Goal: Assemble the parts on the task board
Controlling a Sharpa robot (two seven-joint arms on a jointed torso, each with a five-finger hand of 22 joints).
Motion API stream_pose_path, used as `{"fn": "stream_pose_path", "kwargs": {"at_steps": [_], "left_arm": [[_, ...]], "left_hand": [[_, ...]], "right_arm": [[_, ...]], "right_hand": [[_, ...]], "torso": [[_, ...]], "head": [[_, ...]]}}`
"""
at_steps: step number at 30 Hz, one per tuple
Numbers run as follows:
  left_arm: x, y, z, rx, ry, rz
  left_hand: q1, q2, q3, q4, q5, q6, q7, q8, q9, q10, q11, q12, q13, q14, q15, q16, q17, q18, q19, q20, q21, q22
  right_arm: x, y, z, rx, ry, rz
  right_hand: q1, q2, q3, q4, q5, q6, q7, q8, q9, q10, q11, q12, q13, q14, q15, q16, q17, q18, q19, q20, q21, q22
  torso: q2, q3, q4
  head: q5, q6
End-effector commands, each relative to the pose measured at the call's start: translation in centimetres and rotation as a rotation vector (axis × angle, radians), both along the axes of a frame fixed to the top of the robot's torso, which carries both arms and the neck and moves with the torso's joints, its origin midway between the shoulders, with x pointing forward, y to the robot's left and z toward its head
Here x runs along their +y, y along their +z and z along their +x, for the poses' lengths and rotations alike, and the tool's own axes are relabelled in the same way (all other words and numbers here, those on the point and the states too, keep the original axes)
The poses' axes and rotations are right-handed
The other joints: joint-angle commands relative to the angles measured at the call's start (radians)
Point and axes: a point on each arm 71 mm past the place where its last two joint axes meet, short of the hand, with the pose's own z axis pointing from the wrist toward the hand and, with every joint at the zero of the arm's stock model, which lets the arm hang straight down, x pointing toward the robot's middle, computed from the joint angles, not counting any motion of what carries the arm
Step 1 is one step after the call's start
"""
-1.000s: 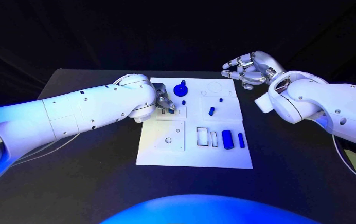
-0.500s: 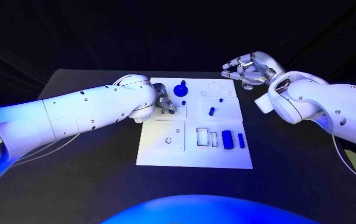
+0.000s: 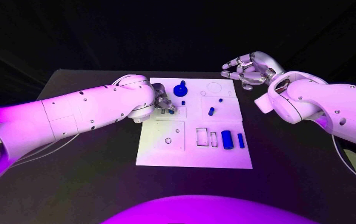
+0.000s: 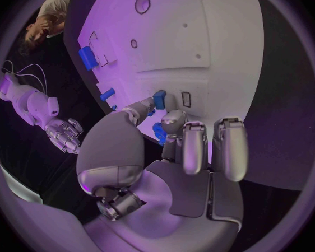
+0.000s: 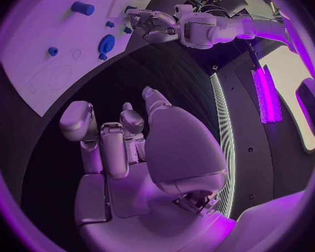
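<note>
The robot's left hand is reaching over the left side of the white task board, pinching a small blue part between its thumb and a fingertip while the remaining fingers are curling alongside. The part is just beside a small rectangular slot in the board, near a blue gear-shaped part. To seat it well, the hand should probably be lining the piece squarely with the slot and lowering it gently, without tilting it. The left arm is stretching across from the table's left side, wrist bending toward the board. The right hand is hanging above the board's far right corner, fingers loosely curling, holding nothing.
</note>
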Motion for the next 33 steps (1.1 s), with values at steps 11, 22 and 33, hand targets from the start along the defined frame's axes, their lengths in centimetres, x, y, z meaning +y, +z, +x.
{"fn": "stream_pose_path", "kwargs": {"at_steps": [11, 22, 33], "left_arm": [[0.17, -0.17, -0.06, 0.022, 0.019, 0.012], [-0.05, -0.17, -0.1, 0.029, 0.023, -0.01], [-0.25, 0.03, -0.13, 0.019, 0.026, -0.027]], "left_hand": [[-0.024, 0.011, -0.085, 0.049, -0.005, 0.0, 0.005, 0.017, -0.014, 0.006, 0.002, 0.012, 0.003, 0.077, -0.005, -0.005, 0.185, -0.014, 0.043, -0.006, 0.008, 0.112], [-0.005, 0.038, -0.228, 0.101, -0.004, -0.005, 0.006, 0.034, -0.034, 0.005, 0.003, 0.022, 0.003, 0.078, -0.004, -0.005, 0.187, -0.014, 0.043, -0.006, 0.009, 0.115], [0.002, 0.042, -0.241, 0.106, -0.003, -0.006, 0.006, 0.037, -0.037, 0.005, 0.003, 0.024, 0.004, 0.078, -0.005, -0.005, 0.187, -0.014, 0.044, -0.006, 0.009, 0.115]], "right_arm": [[0.03, 0.02, -0.05, -0.005, 0.009, -0.003], [0.03, 0.01, -0.03, -0.005, 0.009, -0.003], [0.03, 0.0, 0.02, -0.005, 0.009, -0.003]], "right_hand": [[-0.01, 0.001, -0.007, 0.001, 0.006, -0.002, 0.001, 0.006, -0.002, -0.008, 0.003, -0.007, -0.002, 0.046, -0.005, -0.007, 0.047, 0.012, -0.008, -0.002, -0.004, -0.001], [-0.01, 0.001, -0.007, 0.001, 0.006, -0.002, 0.001, 0.006, -0.002, -0.008, 0.003, -0.007, -0.002, 0.046, -0.005, -0.007, 0.047, 0.012, -0.008, -0.002, -0.004, -0.001], [-0.01, 0.001, -0.007, 0.001, 0.006, -0.002, 0.001, 0.006, -0.002, -0.008, 0.003, -0.007, -0.002, 0.046, -0.005, -0.007, 0.047, 0.012, -0.008, -0.002, -0.004, -0.001]], "torso": [[-0.001, -0.0004, 0.0004], [-0.001, -0.0003, 0.0003], [0.0, -0.0006, 0.0005]], "head": [[-0.001, 0.0], [-0.001, 0.0], [-0.001, 0.001]]}}
